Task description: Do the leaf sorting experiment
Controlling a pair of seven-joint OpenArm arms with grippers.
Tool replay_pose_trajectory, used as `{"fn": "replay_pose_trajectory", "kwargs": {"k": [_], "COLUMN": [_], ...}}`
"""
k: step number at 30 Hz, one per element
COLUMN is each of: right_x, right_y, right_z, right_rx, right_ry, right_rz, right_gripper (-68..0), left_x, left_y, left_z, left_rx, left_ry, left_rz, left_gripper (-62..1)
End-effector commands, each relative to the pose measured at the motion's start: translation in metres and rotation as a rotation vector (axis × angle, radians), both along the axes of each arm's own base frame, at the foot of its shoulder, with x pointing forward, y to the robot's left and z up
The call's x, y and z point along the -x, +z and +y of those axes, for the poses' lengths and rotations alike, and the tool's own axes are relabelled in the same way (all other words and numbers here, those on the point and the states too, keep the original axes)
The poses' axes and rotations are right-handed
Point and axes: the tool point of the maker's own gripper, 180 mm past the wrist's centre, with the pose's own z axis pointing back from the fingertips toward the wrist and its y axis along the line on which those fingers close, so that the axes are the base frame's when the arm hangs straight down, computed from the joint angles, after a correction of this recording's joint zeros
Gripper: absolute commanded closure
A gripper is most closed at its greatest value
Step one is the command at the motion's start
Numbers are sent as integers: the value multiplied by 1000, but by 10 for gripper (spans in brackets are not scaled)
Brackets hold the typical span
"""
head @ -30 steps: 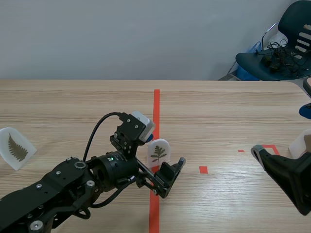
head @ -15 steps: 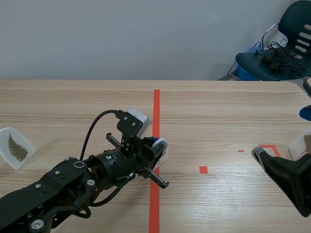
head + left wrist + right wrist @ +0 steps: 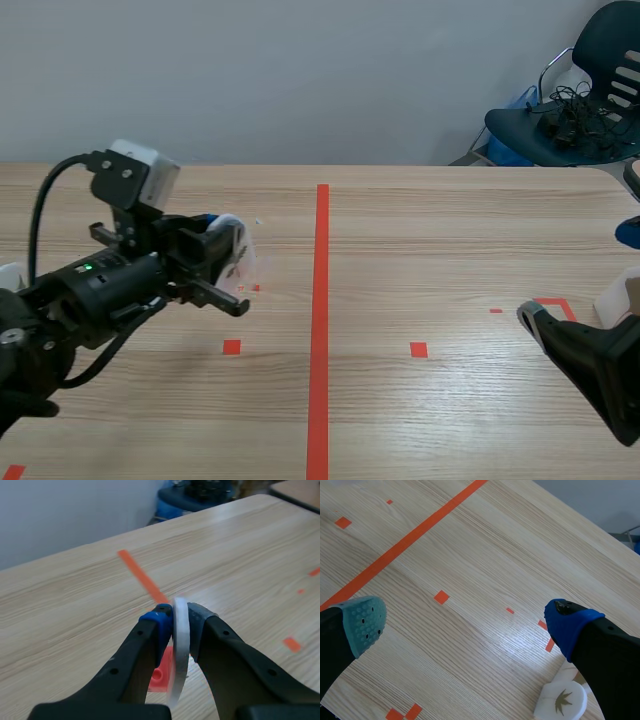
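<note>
Tile (image 3: 179,655) is the thing being sorted: a thin white piece, seen edge-on in the left wrist view, so its face and any leaf print on it cannot be made out. The left gripper (image 3: 181,622) is clamped on it. The blue pad (image 3: 159,625) presses one flat side and the grey pad (image 3: 197,617) presses the other.

In the scene view the left gripper (image 3: 222,262) is raised above the table (image 3: 450,230), on the left of the long red line (image 3: 321,300) and clear of it. The tile (image 3: 235,250) shows only as a pale blur at the fingertips (too smeared to read). It hangs in the air and touches nothing but the pads.

The right gripper (image 3: 467,625) hangs high over the table's right end, well apart from the left one. Its fingers are spread wide with nothing between them: the grey-green pad (image 3: 365,625) on one side, the blue pad (image 3: 570,625) on the other, bare wood in the gap.

A second tile (image 3: 561,701) lies flat on the table below the blue-padded finger. It is white with a rounded edge and carries a small dark leaf with pointed lobes. It is well below that finger, and they do not touch.

A dark chair (image 3: 580,100) stands beyond the table's far right corner.
</note>
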Motion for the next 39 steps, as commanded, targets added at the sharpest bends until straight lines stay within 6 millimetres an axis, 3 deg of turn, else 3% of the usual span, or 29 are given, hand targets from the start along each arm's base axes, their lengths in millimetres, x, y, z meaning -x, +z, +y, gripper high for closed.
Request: {"fn": "replay_pose_trajectory", "kwargs": {"k": [1, 7, 12, 23, 28, 33, 39], "right_x": [-5, -5, -5, -5, -5, -5, -5], "right_y": [11, 11, 11, 12, 12, 12, 12], "right_z": [1, 1, 1, 1, 1, 1, 1], "right_rx": [-9, -10, -10, -17, -17, -17, -17], "right_ry": [0, 0, 0, -1, -1, -1, -1], "right_rz": [-38, -39, -39, -39, -38, -38, -38], "right_gripper": [-679, -679, -679, -679, -679, -679, -679], "left_x": [2, 13, 11, 3, 3, -2, -1], "left_y": [-12, -23, -26, -55, -53, -30, 32], "left_z": [24, 105, 142, 175, 184, 184, 153], "left_rx": [18, 9, 6, -19, -45, -70, -58], "left_ry": [78, 319, 445, 533, 529, 494, 386], "left_rz": [45, 83, 85, 120, 107, 50, -50], "left_gripper": [-42, -42, -42, -47, -209, -313, -323]}}
